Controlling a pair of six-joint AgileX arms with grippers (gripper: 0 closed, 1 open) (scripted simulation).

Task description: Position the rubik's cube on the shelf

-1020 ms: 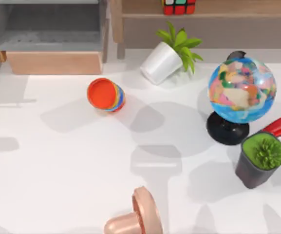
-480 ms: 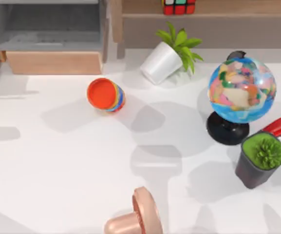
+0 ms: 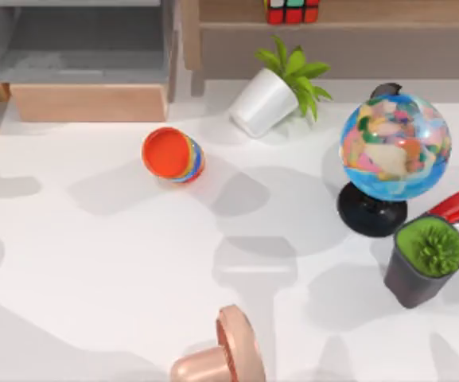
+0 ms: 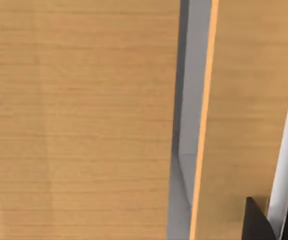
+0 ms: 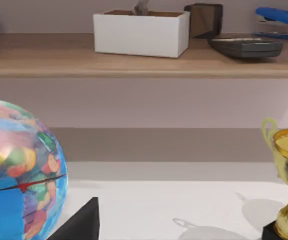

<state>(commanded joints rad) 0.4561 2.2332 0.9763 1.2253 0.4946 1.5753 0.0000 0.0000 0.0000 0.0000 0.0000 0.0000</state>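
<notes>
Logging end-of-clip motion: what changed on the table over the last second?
No object moved except the wooden door at the left edge. The shadows along the table's left side shifted and spread. The rubik's cube sits on the shelf as before; cups, tipped plant pot and globe kept their places.

Left of the globe [image 3: 394, 147], the tabletop [image 3: 94, 263] lay open to me. Between globe and shelf [image 3: 372, 14] leaned a tipped white plant pot [image 3: 262, 102]; a dark grass pot [image 3: 425, 261] crowded just beside the globe's base.
</notes>
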